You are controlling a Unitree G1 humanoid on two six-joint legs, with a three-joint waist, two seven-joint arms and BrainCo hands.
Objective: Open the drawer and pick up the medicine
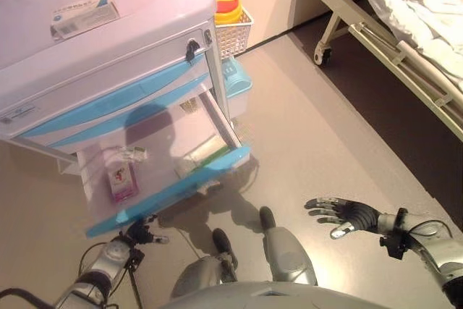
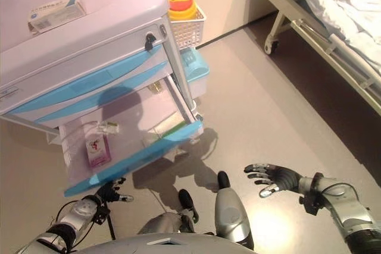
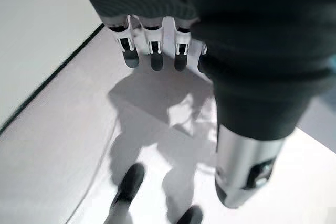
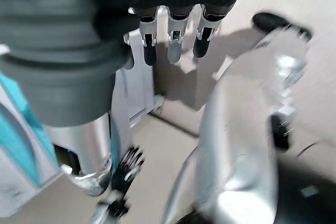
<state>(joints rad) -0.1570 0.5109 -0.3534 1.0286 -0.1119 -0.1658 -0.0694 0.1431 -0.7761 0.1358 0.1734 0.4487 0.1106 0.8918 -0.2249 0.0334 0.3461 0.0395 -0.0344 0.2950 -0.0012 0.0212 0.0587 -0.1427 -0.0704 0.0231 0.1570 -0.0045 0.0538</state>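
Found the drawer (image 1: pixel 173 189) of the cart (image 1: pixel 145 41) already drawn out, its blue front edge hanging over the floor. Saw the medicine, a small pink box (image 1: pixel 123 182), lying flat on the drawer bottom toward the robot's left side, with a blister strip (image 1: pixel 132 153) just behind it and a green-and-white carton (image 1: pixel 204 153) well apart on the right side. Noted the left hand (image 1: pixel 141 233) low, just below the drawer front, fingers relaxed and holding nothing. Noted the right hand (image 1: pixel 341 215) out over bare floor, far from the cart, fingers spread and empty. Judged the pink box light, thin-walled cardboard, easily dented and likely to slide on the smooth drawer floor. Judged the best hold to be a gentle pinch across its two long sides from above, thumb opposite fingers, avoiding the strip behind.
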